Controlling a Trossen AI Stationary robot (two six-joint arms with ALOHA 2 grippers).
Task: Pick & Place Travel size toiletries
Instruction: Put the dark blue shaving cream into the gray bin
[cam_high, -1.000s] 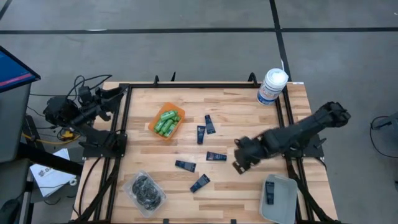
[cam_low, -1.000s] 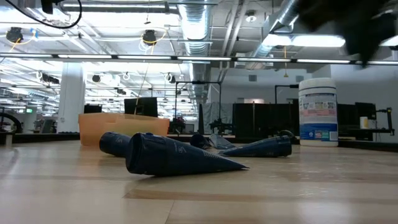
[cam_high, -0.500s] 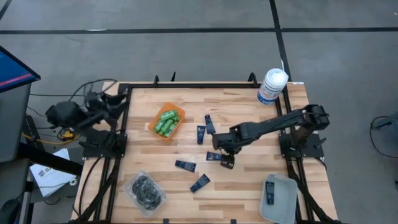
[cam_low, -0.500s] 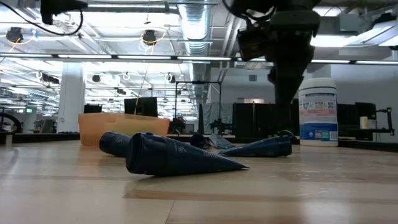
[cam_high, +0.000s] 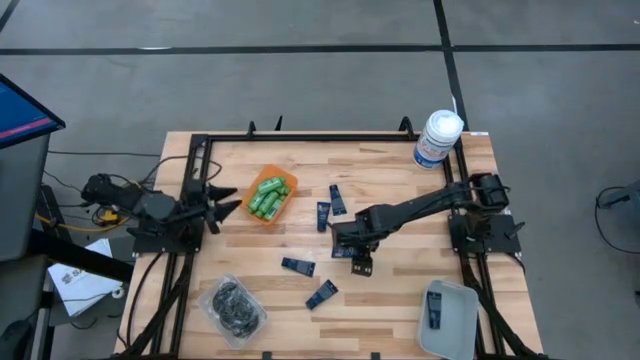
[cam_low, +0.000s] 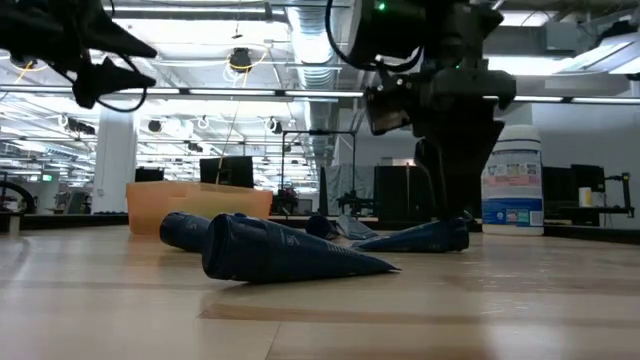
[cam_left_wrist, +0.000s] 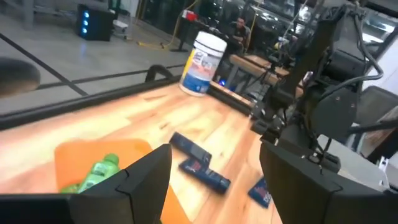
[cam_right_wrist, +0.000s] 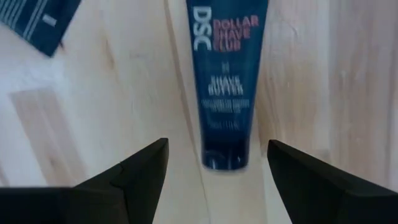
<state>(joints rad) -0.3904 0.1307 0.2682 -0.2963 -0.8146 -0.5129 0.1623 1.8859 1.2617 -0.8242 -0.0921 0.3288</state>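
Several flat navy tubes lie on the wooden table, among them one at the middle (cam_high: 323, 214) and one at the front (cam_high: 321, 293). My right gripper (cam_high: 352, 250) is open and points down over one navy tube (cam_right_wrist: 227, 81), with a finger on either side of its cap end and apart from it. Bright green bottles (cam_high: 267, 195) lie in an orange tray (cam_high: 247, 204). My left gripper (cam_high: 222, 203) is open and empty, just left of that tray. A clear packet of black round pieces (cam_high: 232, 307) lies at the front left.
A large white canister with a blue label (cam_high: 437, 138) stands at the far right corner. A grey bin (cam_high: 455, 325) at the front right holds one navy tube (cam_high: 434, 308). Black rails (cam_high: 300, 135) frame the table.
My right gripper has gone toward the table's left edge and down, and now stands over the navy tube at the middle. My left gripper has swung from the far left corner toward the near edge and the orange tray. The toiletries have not moved.
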